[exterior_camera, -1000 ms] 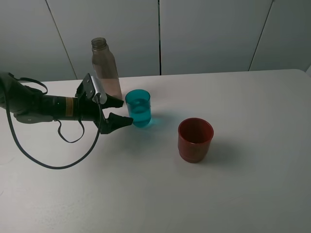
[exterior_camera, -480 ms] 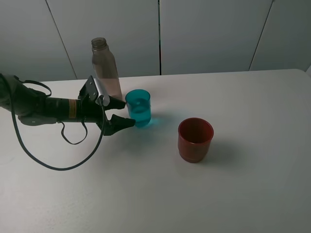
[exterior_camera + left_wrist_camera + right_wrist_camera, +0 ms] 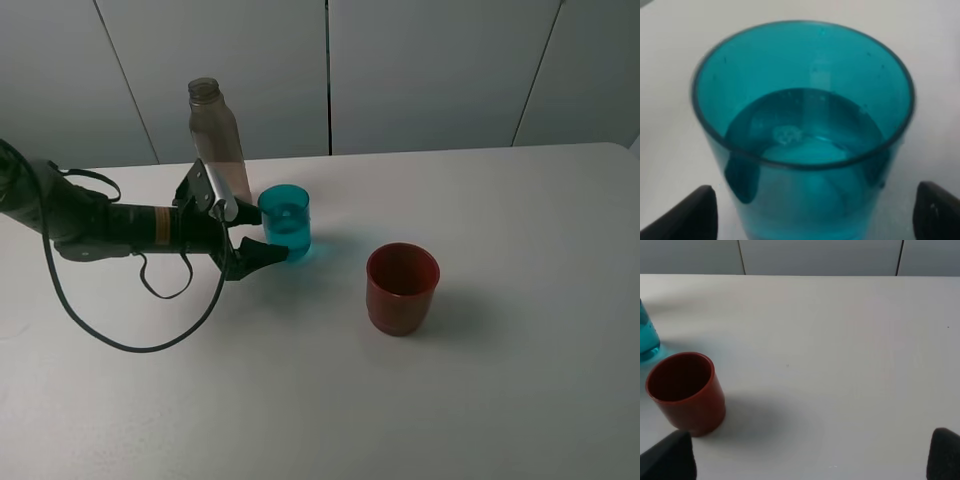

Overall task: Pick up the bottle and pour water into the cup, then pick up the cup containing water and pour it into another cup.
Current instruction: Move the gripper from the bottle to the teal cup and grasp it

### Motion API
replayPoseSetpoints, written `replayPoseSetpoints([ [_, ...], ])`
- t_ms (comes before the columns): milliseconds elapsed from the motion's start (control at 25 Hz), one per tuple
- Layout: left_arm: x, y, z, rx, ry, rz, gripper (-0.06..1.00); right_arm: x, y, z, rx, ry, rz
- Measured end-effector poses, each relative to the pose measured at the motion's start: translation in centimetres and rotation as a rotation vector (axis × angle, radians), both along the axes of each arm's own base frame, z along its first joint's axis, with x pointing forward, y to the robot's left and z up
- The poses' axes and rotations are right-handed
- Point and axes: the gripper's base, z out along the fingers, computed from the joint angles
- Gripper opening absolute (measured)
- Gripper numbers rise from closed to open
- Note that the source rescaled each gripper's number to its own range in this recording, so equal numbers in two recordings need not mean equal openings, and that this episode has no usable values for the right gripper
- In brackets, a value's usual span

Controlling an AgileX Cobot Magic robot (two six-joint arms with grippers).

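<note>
Where the high view looks down on the table (image 3: pixel 520 400), the left gripper (image 3: pixel 268 232) is seen with jaws spread either side of the teal cup (image 3: pixel 285 222), which stands just beside the bottle (image 3: pixel 215 140) and apart from the red cup (image 3: pixel 402 288). In the left wrist view, water is seen in the teal cup (roughly half full), both fingertips (image 3: pixel 695 212) clear of its walls. In the right wrist view, the right gripper (image 3: pixel 805 460) is shown spread wide, the red cup near one fingertip.
</note>
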Motion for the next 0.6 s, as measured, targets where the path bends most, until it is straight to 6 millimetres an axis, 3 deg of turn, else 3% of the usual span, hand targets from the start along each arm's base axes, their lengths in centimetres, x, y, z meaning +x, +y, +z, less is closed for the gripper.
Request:
replayPoseSetpoints([
  [600, 1.1, -1.5, -0.6, -0.018, -0.02, 0.01, 0.99, 0.0, 0.0, 0.0, 0.0, 0.0, 0.0],
])
